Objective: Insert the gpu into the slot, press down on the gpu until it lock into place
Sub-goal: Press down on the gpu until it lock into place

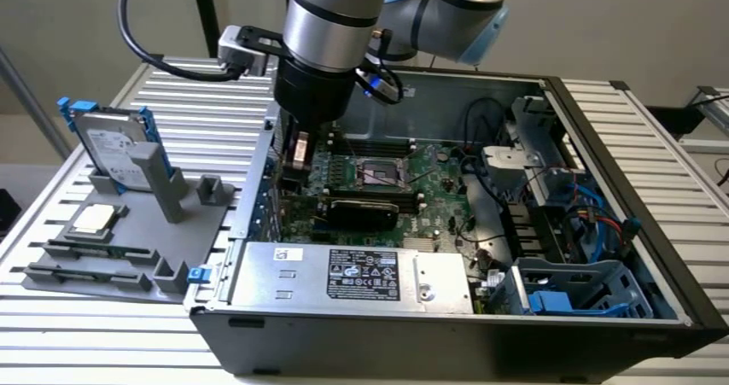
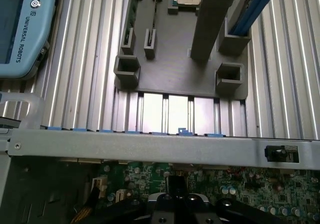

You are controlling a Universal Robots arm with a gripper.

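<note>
The gpu, a flat black card, lies across the green motherboard just in front of the square CPU socket. The slot is hidden. My gripper hangs inside the open case near its wall on the exterior view's left, beside and slightly above the gpu's end. It is shut, with nothing visibly held. In the wrist view the gripper sits over the motherboard, just inside the case's metal wall.
A silver labelled power-supply box fills the case's front. A blue drive cage and cables stand at the exterior view's right. Outside, a grey fixture tray holds a hard drive and a CPU. A teach pendant lies on the slatted table.
</note>
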